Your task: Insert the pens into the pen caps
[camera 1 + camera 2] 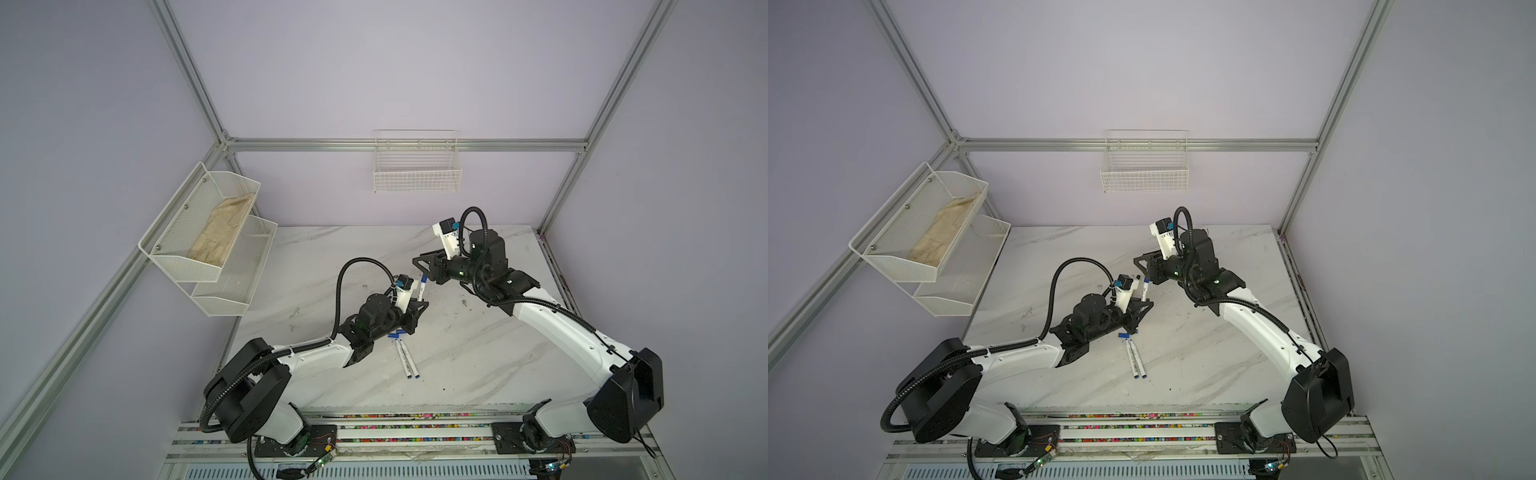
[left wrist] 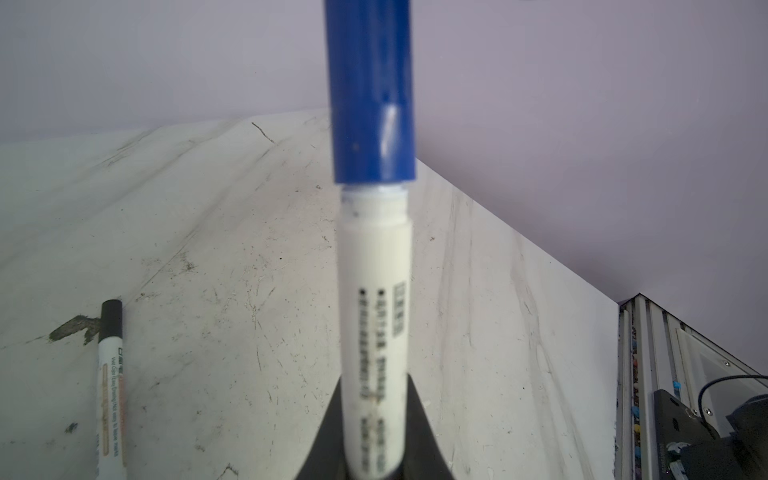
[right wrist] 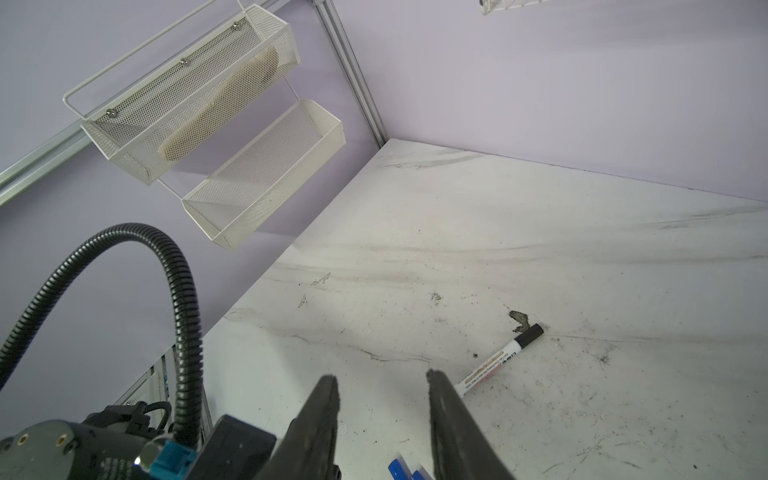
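Two pens [image 1: 406,360], apparently uncapped, lie side by side on the table [image 1: 478,361] nearest the robot's bases. Loose blue caps [image 1: 397,333] sit just beyond their tips. Farther in, the left hand [image 1: 419,305] pinches a third pen [image 1: 422,290] by its barrel, upright, with a blue cap [image 1: 424,279] on its top end. Beyond that, the right hand [image 1: 419,258] hangs just beside the cap, spread and holding nothing.

I judge this pen's capping not quite done. Next, the right hand should close on the blue cap again while the left keeps holding the pen up. Then a fresh pen and cap need lining up end to end.

Only the left wrist view shows a thin pale ring between cap and barrel, though blur makes it hard to tell whether the cap is fully home. Both wrist views show a black-capped pen [image 2: 111,374] lying on the table, which I cannot find in either top view. The right wrist view confirms that nothing sits between the spread fingers [image 3: 320,415].
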